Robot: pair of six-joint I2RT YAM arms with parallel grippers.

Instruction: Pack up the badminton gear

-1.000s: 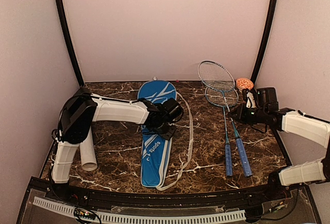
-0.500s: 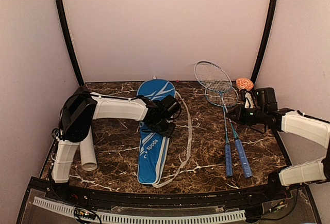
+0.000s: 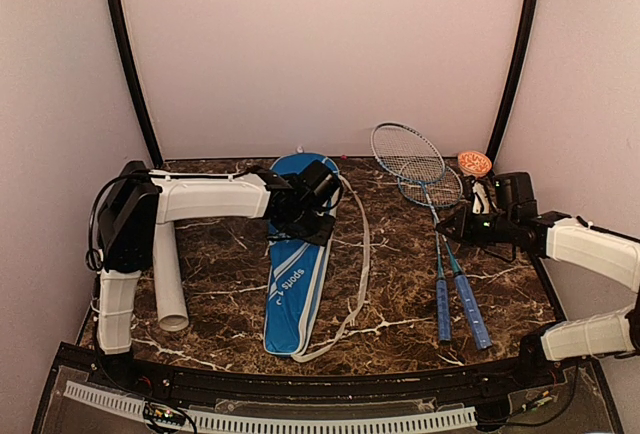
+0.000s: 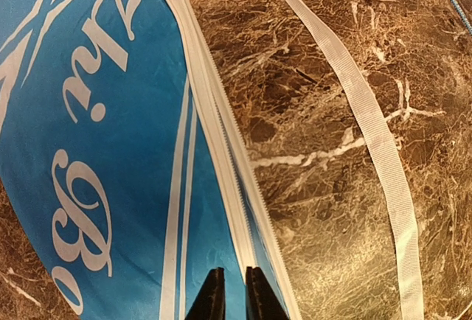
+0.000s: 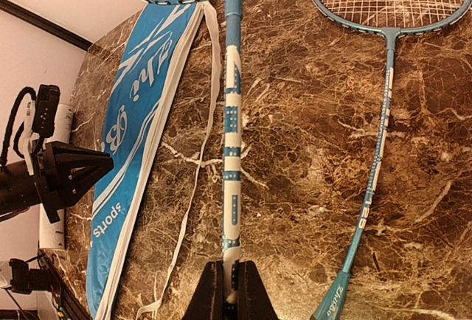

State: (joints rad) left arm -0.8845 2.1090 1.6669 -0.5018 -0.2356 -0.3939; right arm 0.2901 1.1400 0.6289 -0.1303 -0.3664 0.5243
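The table (image 3: 400, 294) is showing dark brown stone with thin white cracks all over. The cover (image 3: 285, 314) is shining bright blue, with curly white letters and white stripes on it, and its strap (image 3: 365, 254) is looking white. The two rackets (image 3: 442, 309) are wearing dark blue handles, light blue rims and white strings. One racket (image 5: 232, 150) is showing blue and white blocks along its thin stick. The tube (image 3: 168, 284) is looking plain white. The little bowl (image 3: 474, 162) is glowing orange with a paler pattern. The arms (image 3: 210, 196) are showing white shells and black joints.
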